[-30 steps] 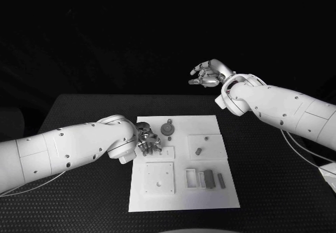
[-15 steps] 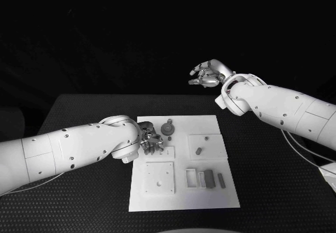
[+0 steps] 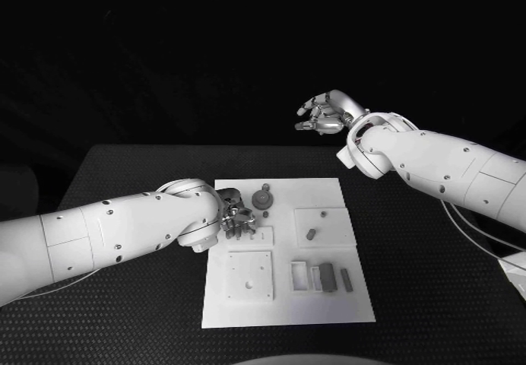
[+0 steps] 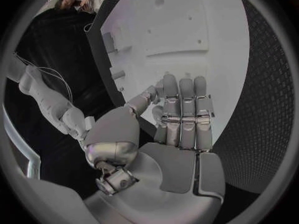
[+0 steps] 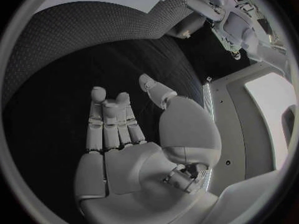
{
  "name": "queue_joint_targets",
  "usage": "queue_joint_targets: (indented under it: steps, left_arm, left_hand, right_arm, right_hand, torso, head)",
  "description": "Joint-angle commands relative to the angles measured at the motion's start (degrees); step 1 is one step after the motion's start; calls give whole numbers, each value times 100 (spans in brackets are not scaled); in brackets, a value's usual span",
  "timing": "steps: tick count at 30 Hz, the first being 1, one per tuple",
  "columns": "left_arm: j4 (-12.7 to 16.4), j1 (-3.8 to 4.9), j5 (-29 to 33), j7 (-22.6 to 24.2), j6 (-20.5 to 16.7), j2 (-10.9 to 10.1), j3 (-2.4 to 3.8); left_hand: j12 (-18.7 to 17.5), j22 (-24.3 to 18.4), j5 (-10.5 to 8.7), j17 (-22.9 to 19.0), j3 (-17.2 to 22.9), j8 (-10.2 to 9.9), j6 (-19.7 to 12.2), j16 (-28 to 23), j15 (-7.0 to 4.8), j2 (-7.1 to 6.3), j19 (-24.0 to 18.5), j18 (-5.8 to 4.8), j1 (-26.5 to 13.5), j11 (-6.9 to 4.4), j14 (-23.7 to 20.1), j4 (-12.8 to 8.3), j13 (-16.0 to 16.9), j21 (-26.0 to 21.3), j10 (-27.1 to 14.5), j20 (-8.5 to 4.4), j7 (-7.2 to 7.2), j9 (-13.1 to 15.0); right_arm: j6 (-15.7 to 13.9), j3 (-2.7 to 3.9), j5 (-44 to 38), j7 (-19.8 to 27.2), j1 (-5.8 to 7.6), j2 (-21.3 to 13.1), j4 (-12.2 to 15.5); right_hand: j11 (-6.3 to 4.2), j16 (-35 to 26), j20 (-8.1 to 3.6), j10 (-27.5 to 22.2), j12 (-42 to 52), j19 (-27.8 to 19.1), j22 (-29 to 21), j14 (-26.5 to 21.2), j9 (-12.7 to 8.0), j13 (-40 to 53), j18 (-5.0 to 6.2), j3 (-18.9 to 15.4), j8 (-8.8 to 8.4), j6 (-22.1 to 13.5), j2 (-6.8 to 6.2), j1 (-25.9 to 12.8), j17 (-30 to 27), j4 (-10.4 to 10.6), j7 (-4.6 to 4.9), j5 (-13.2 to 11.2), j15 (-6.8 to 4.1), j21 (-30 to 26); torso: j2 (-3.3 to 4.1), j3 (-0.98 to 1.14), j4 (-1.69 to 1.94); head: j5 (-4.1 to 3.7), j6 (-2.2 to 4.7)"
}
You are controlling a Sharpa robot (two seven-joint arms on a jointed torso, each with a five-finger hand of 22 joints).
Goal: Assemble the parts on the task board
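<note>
The white task board (image 3: 285, 304) lies in the middle of the table. A round grey part (image 3: 263, 201) sits near its far edge, a small grey part (image 3: 312, 235) lies on a square plate at the right, and two grey bars (image 3: 327, 277) lie beside a white frame (image 3: 298, 277). My left hand (image 3: 233, 217) hovers low over the board's left side, just beside the round part. In the left wrist view its fingers (image 4: 187, 109) stretch out side by side above the board (image 4: 187, 30), with nothing seen in them. My right hand (image 3: 324, 114) is raised beyond the table's far edge, holding nothing (image 5: 124, 129).
A square white plate with a hole (image 3: 250, 277) occupies the board's near left. Black matting (image 3: 438, 289) surrounds the board on all sides. My left forearm (image 3: 109, 236) crosses the table's left part.
My left hand has stayed over about the same spot on the board, and its forearm has shifted slightly. The right hand has hardly moved.
</note>
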Motion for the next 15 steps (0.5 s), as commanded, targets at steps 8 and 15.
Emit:
queue_joint_targets:
  steps: [8, 15]
  left_arm:
    - [-31, -39, -46, -21, 27, 32, 2]
    - [-14, -58, -22, -26, 80, 16, 2]
  left_hand:
    - [17, 54, 6, -121, 45, -123, 446, 70, -1, 40, -3, -6, 31, -57, -56, -11, -56, 0, -99, -3, -407, -3]
    - [0, 90, 0, -207, 36, -201, 458, 102, 2, 48, -4, -3, 18, -53, -62, -22, -109, -7, -84, 1, -395, -28]
  right_arm:
    - [108, 4, -32, 59, 4, -18, 23]
    - [121, 4, -38, 51, 4, -24, 25]
  right_hand:
    - [3, 14, -1, -35, 36, -61, 106, -60, -7, -13, 83, -12, 18, -7, 64, -5, -6, -22, 28, -2, -2, -17]
    - [4, 14, 0, -37, 37, -63, 106, -63, -8, -15, 83, -13, 18, -8, 64, -3, -6, -26, 28, -2, -1, -17]
  torso:
    - [-2, -3, -3]
    - [-3, -1, -1]
  head:
    - [0, -32]
    - [58, -49]
